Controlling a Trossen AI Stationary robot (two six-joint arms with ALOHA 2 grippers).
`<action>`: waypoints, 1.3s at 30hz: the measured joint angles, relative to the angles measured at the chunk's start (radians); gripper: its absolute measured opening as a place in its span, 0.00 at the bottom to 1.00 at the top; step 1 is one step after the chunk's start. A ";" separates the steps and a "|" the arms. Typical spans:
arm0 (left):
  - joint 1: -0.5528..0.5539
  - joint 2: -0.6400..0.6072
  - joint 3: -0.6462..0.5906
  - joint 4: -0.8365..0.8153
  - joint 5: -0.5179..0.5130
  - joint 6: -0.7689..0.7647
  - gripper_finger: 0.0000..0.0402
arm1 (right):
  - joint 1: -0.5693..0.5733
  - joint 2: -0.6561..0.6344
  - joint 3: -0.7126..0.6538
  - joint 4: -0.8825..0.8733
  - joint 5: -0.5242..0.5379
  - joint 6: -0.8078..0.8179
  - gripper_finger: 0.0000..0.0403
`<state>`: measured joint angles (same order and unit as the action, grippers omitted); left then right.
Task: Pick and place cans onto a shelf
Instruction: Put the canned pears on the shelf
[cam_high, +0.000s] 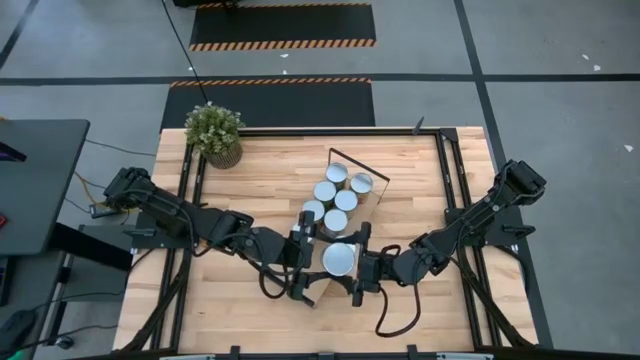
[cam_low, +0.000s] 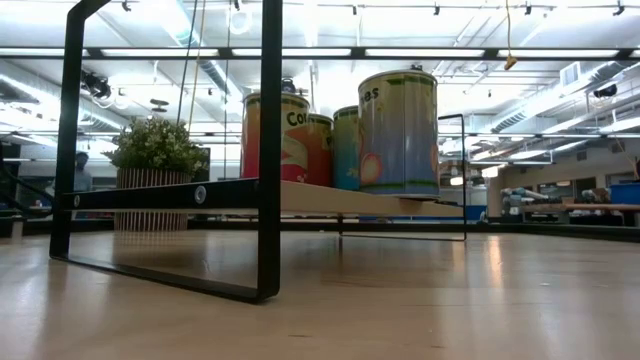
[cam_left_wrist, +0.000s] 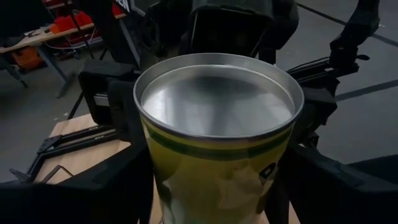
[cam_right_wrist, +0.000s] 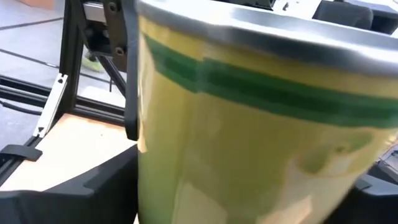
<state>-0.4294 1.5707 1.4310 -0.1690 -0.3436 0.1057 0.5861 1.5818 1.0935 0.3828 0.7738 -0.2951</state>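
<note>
The can (cam_high: 339, 259) in play stands upright between the two claws, over the near end of the shelf (cam_high: 372, 196); its silver top faces straight up, so its long axis is vertical. The left claw (cam_high: 303, 256) is at its left side and the right claw (cam_high: 361, 264) at its right, both just beside it and about equally near; neither arm waits. In the left wrist view the can (cam_left_wrist: 217, 134) fills the gap between that arm's own fingers (cam_left_wrist: 121, 186), which press on its sides, so this claw looks clamped on it. In the right wrist view the can (cam_right_wrist: 261, 118) is just as close and hides the fingertips; whether that claw grips or merely flanks it I cannot tell. The low view does not show this can or either claw, so I cannot say whether its base rests on the board. At least six other cans (cam_high: 336, 200) stand clustered farther along the shelf toward the plant (cam_high: 215, 132); any free spot seems to be on the near side of that cluster.
</note>
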 joint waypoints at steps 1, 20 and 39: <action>0.000 0.000 0.000 -0.001 -0.001 0.003 0.80 | 0.000 0.000 0.000 0.003 0.000 0.001 0.84; 0.015 0.000 0.001 -0.018 -0.039 -0.021 0.86 | -0.001 0.000 0.000 0.000 0.011 0.012 0.82; 0.011 -0.113 -0.001 -0.145 -0.045 0.019 0.98 | 0.073 -0.004 0.002 -0.007 0.104 0.040 0.82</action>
<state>-0.4181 1.4573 1.4303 -0.3143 -0.3883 0.1250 0.6587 1.5780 1.0958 0.3759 0.8776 -0.2552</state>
